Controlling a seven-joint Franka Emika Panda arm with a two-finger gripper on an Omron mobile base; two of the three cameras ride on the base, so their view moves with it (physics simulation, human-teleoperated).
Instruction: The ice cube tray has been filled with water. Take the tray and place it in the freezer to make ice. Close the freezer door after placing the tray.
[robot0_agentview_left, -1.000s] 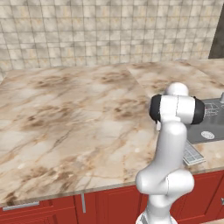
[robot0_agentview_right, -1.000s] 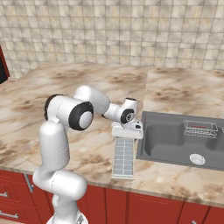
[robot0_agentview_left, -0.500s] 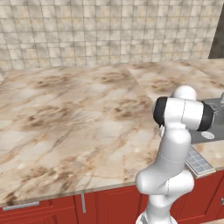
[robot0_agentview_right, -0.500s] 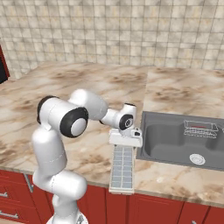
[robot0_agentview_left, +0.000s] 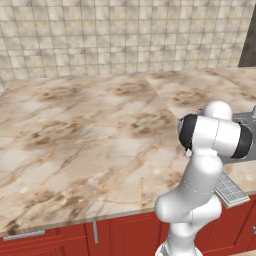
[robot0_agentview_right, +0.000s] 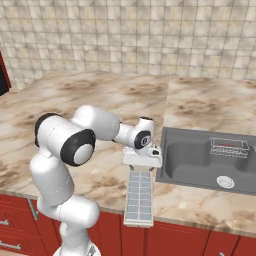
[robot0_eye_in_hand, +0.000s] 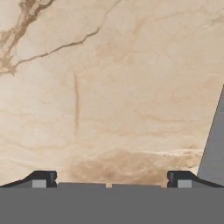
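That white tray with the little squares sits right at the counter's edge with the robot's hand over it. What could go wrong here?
Two risks. The ice cube tray lies at the counter's front edge, its near end sticking out past the lip, so a nudge might push it off. It also lies close to the sink; a clumsy lift could tip it there and spill. The gripper hovers over the tray's far end, jaws open, so a grip there may let the long tray sag.

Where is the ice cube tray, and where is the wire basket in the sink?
ice cube tray (robot0_agentview_right: 139, 199): right base view, on its grid of cells near the counter edge.
wire basket (robot0_agentview_right: 229, 148): right base view, on its rim inside the sink.
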